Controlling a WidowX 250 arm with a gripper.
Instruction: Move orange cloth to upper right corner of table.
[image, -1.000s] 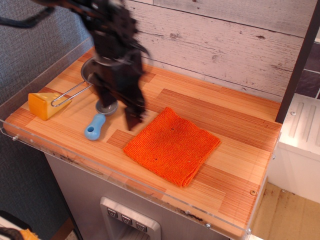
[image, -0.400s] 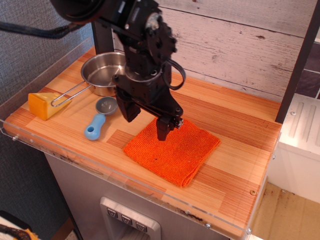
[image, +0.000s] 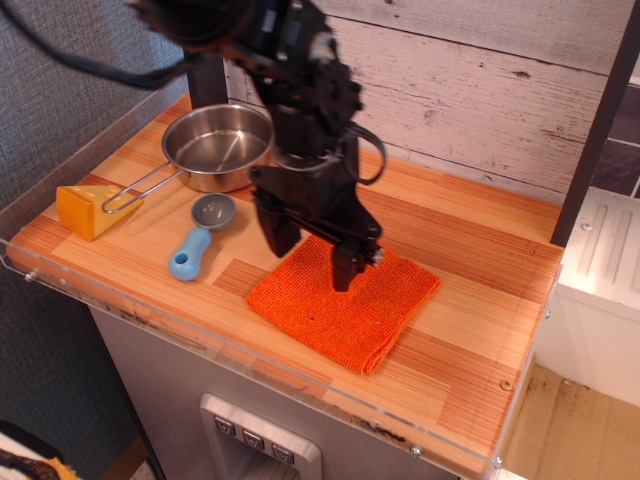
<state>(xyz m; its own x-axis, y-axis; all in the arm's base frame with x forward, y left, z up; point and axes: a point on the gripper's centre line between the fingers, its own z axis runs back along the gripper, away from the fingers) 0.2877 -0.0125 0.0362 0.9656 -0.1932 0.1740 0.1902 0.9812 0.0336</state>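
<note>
The orange cloth (image: 350, 305) lies flat and folded on the wooden table (image: 470, 240), right of centre toward the front edge. My black gripper (image: 313, 256) hangs over the cloth's upper left part with its two fingers spread apart and pointing down, the tips at or just above the cloth. It is open and holds nothing. The arm hides part of the cloth's far left corner.
A steel pan (image: 218, 146) with a wire handle stands at the back left. A blue-handled scoop (image: 200, 238) lies in front of it. A yellow cheese wedge (image: 85, 209) sits at the left edge. A clear acrylic rim (image: 250, 350) lines the table. A plank wall stands behind.
My gripper has moved right from over the pan and scoop to above the cloth, and slightly lower. The cloth and other objects have not moved.
</note>
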